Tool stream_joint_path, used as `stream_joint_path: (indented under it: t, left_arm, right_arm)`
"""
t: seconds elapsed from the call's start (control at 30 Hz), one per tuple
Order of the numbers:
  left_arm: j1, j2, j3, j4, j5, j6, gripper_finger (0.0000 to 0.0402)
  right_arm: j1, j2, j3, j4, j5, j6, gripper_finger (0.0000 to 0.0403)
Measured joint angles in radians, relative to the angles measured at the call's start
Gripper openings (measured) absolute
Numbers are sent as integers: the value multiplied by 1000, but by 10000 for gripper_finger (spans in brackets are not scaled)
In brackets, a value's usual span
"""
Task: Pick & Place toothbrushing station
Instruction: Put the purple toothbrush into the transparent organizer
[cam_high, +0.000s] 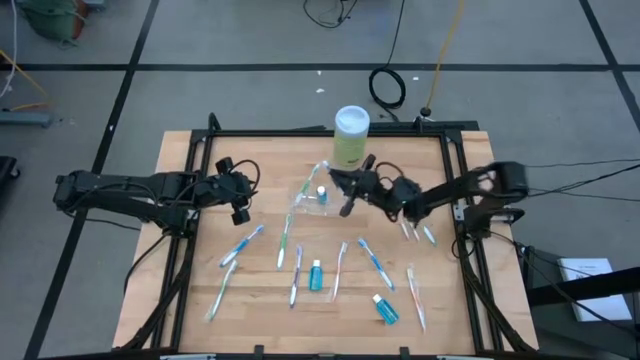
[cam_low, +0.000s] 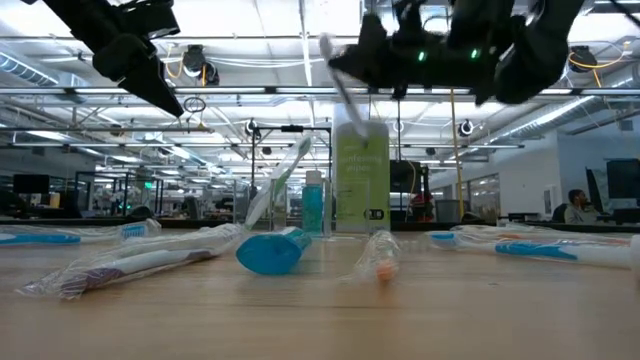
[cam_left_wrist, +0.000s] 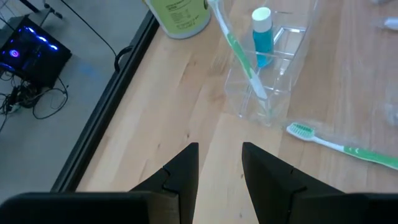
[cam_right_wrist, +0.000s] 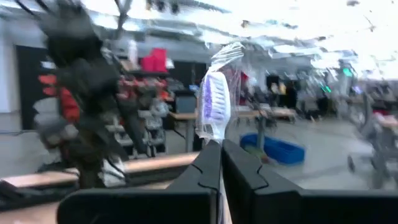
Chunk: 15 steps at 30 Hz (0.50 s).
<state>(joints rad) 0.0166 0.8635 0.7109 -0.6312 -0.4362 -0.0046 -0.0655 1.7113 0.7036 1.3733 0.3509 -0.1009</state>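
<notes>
The clear plastic holder (cam_high: 310, 197) stands on the wood near the table's far middle. A green toothbrush (cam_left_wrist: 239, 56) leans in it and a white-capped tube (cam_left_wrist: 262, 34) stands in it. It also shows in the left wrist view (cam_left_wrist: 283, 78). My right gripper (cam_high: 343, 188) hovers just right of the holder, above the table, shut on a plastic-wrapped toothbrush (cam_right_wrist: 216, 102). My left gripper (cam_high: 240, 196) is open and empty, to the holder's left, its fingers (cam_left_wrist: 183, 171) pointing toward it. My right gripper pinches the wrapped toothbrush between its two shut fingers, below the head (cam_right_wrist: 214, 134). The fingers lie about level, pointing toward the table's left. The head end stands up past the fingertips, and in the low view the brush (cam_low: 338, 72) is tilted and lifted clear of the table.
A green canister with a white lid (cam_high: 351, 135) stands just behind the holder. Several wrapped toothbrushes (cam_high: 241, 245) and two blue tubes (cam_high: 316, 275) lie across the table's near half. A loose green toothbrush (cam_left_wrist: 342, 147) lies beside the holder.
</notes>
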Motion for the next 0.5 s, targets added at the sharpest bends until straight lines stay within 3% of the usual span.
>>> stream_joint_path:
  t: [0.23,0.5]
  left_arm:
    - [0,0,0,0,1,-1,129]
    - [0,0,0,-1,1,-1,129]
  right_arm:
    - [-2,197,8,142,46,12,0]
    - [-12,254,8,104,46,93,5]
